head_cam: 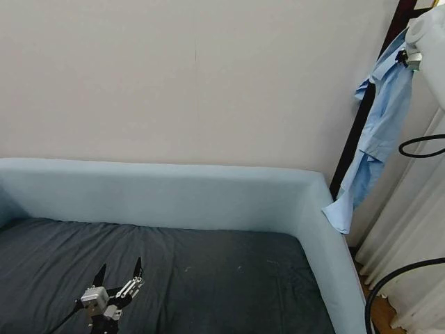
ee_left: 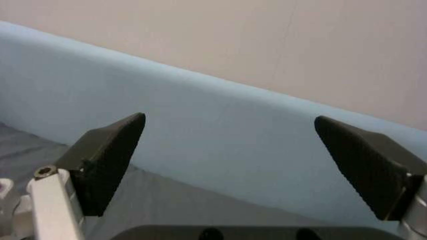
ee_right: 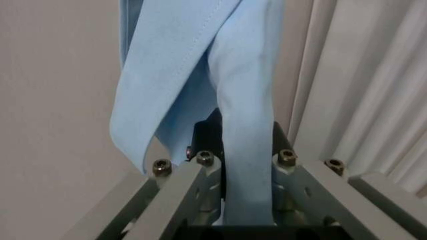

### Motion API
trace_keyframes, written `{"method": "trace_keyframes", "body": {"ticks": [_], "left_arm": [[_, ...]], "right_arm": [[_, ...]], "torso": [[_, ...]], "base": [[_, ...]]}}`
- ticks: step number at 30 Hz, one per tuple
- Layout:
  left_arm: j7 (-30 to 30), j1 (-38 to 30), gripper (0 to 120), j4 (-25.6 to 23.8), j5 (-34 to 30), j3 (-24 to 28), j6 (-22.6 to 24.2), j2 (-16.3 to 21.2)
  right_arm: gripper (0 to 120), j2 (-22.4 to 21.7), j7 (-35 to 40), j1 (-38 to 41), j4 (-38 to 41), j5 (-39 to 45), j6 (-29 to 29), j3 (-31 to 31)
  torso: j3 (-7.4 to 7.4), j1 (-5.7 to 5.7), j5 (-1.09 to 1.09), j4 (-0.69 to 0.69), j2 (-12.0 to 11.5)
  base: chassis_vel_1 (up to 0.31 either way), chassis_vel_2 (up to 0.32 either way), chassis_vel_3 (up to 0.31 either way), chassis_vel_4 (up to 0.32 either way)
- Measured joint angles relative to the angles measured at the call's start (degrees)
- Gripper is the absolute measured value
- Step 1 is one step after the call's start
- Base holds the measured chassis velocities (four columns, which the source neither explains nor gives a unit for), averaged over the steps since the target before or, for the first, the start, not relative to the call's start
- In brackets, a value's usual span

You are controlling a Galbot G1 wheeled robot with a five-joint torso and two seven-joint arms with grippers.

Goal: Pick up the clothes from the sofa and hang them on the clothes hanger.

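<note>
The left gripper [head_cam: 121,264] sits lowest and closest in the head view. Its two black fingers are spread wide apart with nothing between them, hovering well above the sofa's dark grey seat cushion [head_cam: 208,278]. In its wrist view the pale blue backrest [ee_left: 220,150] shows through the gap between the fingers, with the plain wall [head_cam: 195,83] above it.

The right gripper [head_cam: 411,58] is raised high at the far right, past the end of the sofa. Its jaws are clamped on the light blue shirt [head_cam: 379,118]. In the right wrist view a fold of the fabric runs straight down between the finger linkages. From the grip the shirt hangs in long folds against a dark slanting pole [head_cam: 346,158], and its lowest corner reaches the top of the sofa's armrest [head_cam: 327,243]. I cannot tell whether the shirt is caught on the pole. White curtains [head_cam: 417,229] hang just beyond, with a black cable [head_cam: 417,145] looping in front of them.
</note>
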Motion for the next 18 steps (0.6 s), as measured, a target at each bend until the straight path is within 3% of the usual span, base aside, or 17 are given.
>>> {"method": "trace_keyframes", "body": {"ticks": [4,7,10,14,18], "left_arm": [[0.01,0.56,100,-0.2,0.23,-0.26,-0.21,-0.26],[0.02,1.03,100,-0.23,0.3,-0.85,-0.65,-0.48],[0.02,1.09,100,-0.25,0.3,-0.95,-0.68,-0.52],[0.02,1.35,100,-0.76,0.26,-1.16,-0.79,-0.88],[0.02,1.6,100,-0.75,0.27,-1.36,-1.11,-0.96]], "right_arm": [[8,0.22,-1.48,0.17,-0.18,-1.33,0.25,-0.19],[22,0.4,-2.71,0.29,-0.04,-2.22,1.5,-0.18],[24,0.39,-3.14,0.29,0.21,-2.37,1.86,-0.19],[47,0.42,-5.2,0.81,0.52,-3.44,3.25,-1.1],[61,-0.03,-6.22,0.74,2.03,-4.57,3.82,-1.79]], "torso": [[0.0,0.0,0.01,-0.01,0.0],[0.0,0.0,0.01,0.01,0.0],[0.0,0.0,0.01,0.01,0.0],[0.0,0.0,0.0,0.01,0.0],[0.01,0.0,0.01,0.0,0.0]], "base": [[0.0,0.0,0.0,0.0],[0.0,0.0,0.0,0.0],[0.0,0.0,0.0,0.0],[0.0,0.0,0.0,0.0],[0.0,0.0,0.0,0.0]]}}
